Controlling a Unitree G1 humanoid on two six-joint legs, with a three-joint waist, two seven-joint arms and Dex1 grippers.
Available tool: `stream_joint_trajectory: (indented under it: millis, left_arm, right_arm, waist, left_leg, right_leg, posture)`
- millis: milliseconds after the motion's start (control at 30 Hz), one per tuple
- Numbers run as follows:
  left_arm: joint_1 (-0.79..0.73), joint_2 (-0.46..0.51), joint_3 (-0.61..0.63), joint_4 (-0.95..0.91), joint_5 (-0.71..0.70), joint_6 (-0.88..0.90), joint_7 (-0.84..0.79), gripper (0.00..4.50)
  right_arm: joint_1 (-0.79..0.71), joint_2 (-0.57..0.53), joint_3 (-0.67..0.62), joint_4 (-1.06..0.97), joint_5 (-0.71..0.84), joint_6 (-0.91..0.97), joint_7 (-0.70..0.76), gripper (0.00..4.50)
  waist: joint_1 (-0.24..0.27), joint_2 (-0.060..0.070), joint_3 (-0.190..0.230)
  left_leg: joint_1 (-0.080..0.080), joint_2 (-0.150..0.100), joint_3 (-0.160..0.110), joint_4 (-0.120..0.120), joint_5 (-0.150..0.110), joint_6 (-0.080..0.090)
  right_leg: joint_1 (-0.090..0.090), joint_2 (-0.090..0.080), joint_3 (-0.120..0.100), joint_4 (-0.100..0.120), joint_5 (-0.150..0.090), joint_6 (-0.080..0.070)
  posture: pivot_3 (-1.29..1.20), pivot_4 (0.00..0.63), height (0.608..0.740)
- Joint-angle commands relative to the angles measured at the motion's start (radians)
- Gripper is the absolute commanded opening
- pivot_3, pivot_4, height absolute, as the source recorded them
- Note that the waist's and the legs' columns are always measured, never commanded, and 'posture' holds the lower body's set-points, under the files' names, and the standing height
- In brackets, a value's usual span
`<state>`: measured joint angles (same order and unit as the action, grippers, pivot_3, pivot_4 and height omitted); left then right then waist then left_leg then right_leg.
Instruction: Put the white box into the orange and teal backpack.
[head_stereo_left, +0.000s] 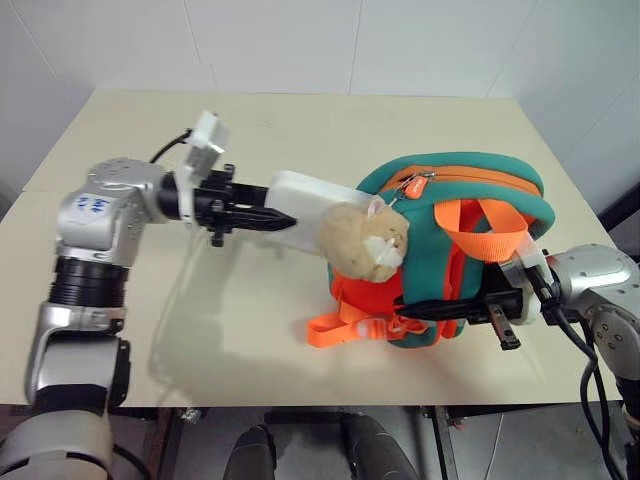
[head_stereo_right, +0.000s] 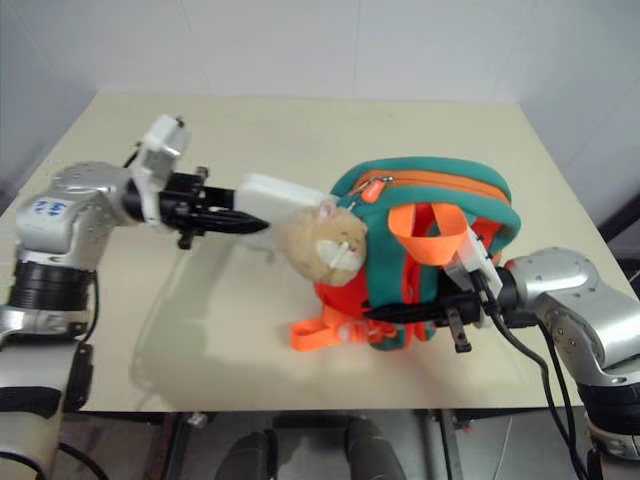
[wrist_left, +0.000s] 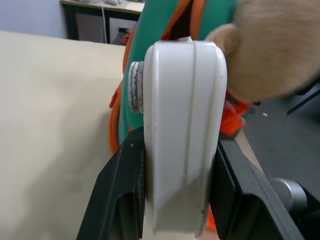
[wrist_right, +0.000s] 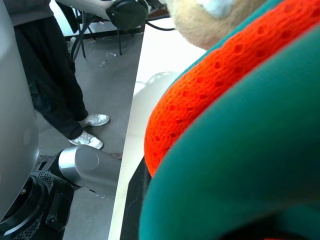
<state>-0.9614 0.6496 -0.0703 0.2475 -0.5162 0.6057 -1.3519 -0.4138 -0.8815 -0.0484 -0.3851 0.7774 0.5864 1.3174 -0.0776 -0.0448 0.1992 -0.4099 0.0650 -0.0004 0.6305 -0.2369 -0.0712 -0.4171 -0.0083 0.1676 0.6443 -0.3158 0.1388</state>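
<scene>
So you can't see the far end of the white box (head_stereo_left: 305, 208): it disappears behind the tan plush toy (head_stereo_left: 365, 241), right at the backpack's side, and whether it's actually inside an opening yet you can't tell. The dark lettering on the box doesn't show up anywhere either. In your left wrist view the box is edge-on, with the plush crowding one side of it and teal and orange fabric just past its tip.

Your left gripper (head_stereo_left: 262, 216) has its jaws partly apart and clamped on the near end of the box, one black finger (wrist_left: 117, 200) flat against each broad face. The box sticks straight out ahead of the jaws, held up off the surface (head_stereo_left: 150, 300), pointing at the orange and teal backpack (head_stereo_left: 470, 215).

Your right gripper (head_stereo_left: 440, 307) is mostly in plain view. Its black fingers run in at the backpack's side, near the orange straps (head_stereo_left: 345, 328), and the jaws look pinched together on the backpack's fabric, though the tips themselves are hidden. The right wrist view is jammed up against teal fabric and orange mesh, so no help there. It does catch a person's legs and white shoes (wrist_right: 90, 131) standing on the floor beyond the surface edge.

The backpack sits propped up ahead of the right jaws, with its zipper on top.
</scene>
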Motion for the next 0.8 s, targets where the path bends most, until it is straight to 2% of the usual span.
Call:
stream_joint_trajectory:
  millis: [33, 233, 367, 467, 533, 633, 800]
  left_arm:
    - [-0.033, -0.063, -0.013, -0.037, -0.008, 0.023, 0.040, 1.29]
    - [-0.043, -0.212, -0.073, 0.005, 0.046, 0.007, 0.110, 1.29]
    - [-0.065, -0.269, -0.087, 0.040, 0.063, 0.014, 0.128, 1.29]
    - [-0.076, -0.279, -0.099, 0.055, 0.077, 0.018, 0.120, 1.29]
    - [-0.082, -0.270, -0.109, 0.046, 0.077, 0.046, 0.106, 2.01]
    - [-0.090, -0.249, -0.112, 0.008, 0.064, 0.086, 0.087, 2.82]
    - [-0.112, -0.215, -0.056, -0.050, 0.022, 0.153, 0.098, 4.36]
  right_arm:
    - [-0.011, 0.012, 0.000, -0.006, 0.001, -0.016, 0.004, 0.00]
    - [-0.014, 0.031, -0.009, -0.002, 0.000, -0.022, 0.001, 0.00]
    - [-0.001, 0.033, -0.016, -0.007, -0.005, -0.028, -0.003, 0.00]
    - [0.005, 0.033, -0.019, -0.013, -0.005, -0.032, -0.010, 0.00]
    - [0.009, 0.032, -0.022, -0.015, -0.005, -0.035, -0.013, 0.00]
    - [0.019, 0.029, -0.028, -0.017, -0.005, -0.039, -0.017, 0.00]
    - [0.025, 0.031, -0.026, -0.016, -0.009, -0.048, -0.024, 0.00]
  waist:
    - [-0.004, 0.000, 0.000]
    - [-0.001, 0.000, 0.000]
    - [-0.001, 0.000, 0.000]
    - [-0.001, 0.000, 0.000]
    - [-0.001, 0.000, 0.000]
    - [-0.002, 0.000, 0.000]
    - [-0.004, 0.000, 0.000]
  left_leg:
    - [0.000, 0.000, 0.000, 0.000, 0.000, 0.000]
    - [0.001, 0.000, -0.001, 0.000, 0.000, 0.000]
    - [0.002, 0.000, -0.001, 0.000, 0.000, 0.000]
    - [0.003, 0.000, -0.001, 0.000, 0.000, 0.000]
    - [0.003, 0.000, -0.001, 0.000, 0.000, 0.000]
    - [0.003, 0.000, -0.001, 0.000, 0.000, 0.000]
    - [0.003, 0.000, -0.002, 0.000, 0.000, 0.000]
  right_leg:
    - [0.000, 0.000, 0.000, 0.000, 0.000, 0.000]
    - [0.001, 0.000, 0.000, 0.001, 0.000, 0.000]
    - [0.002, 0.001, 0.000, 0.001, 0.000, 0.001]
    - [0.003, 0.001, 0.000, 0.000, 0.000, 0.001]
    - [0.003, 0.001, 0.001, 0.000, 0.000, 0.001]
    - [0.004, 0.001, 0.001, 0.000, 0.000, 0.001]
    - [0.004, 0.001, 0.001, 0.000, 0.000, 0.001]
  posture:
    - [0.00, 0.150, 0.740]
    - [0.00, 0.150, 0.740]
    - [0.00, 0.150, 0.740]
    - [0.00, 0.150, 0.740]
    - [0.00, 0.150, 0.740]
    - [0.00, 0.150, 0.740]
    - [0.00, 0.150, 0.740]
